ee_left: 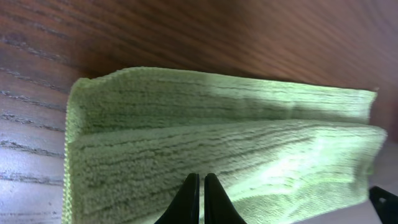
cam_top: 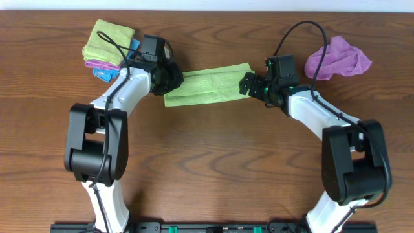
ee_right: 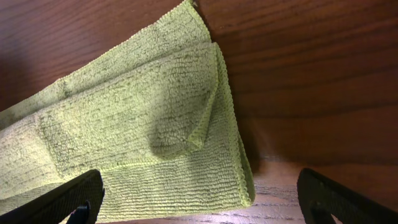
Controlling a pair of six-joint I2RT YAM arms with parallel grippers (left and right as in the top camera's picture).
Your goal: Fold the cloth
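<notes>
We are noting a dark wooden worktop (cam_top: 213, 162). Lying on it: the cloth (cam_top: 207, 85), folded into a strip, centre; a crumpled purple cloth (cam_top: 339, 59), far right; a pile of cloths (cam_top: 107, 42), far left.

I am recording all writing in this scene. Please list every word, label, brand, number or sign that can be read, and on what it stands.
None can be read.
The lime-green cloth is plain fabric in all views.
The stacked cloths at the far left and the purple cloth show no print.
Any marking on the left arm or the right arm is too small to tell.
</notes>
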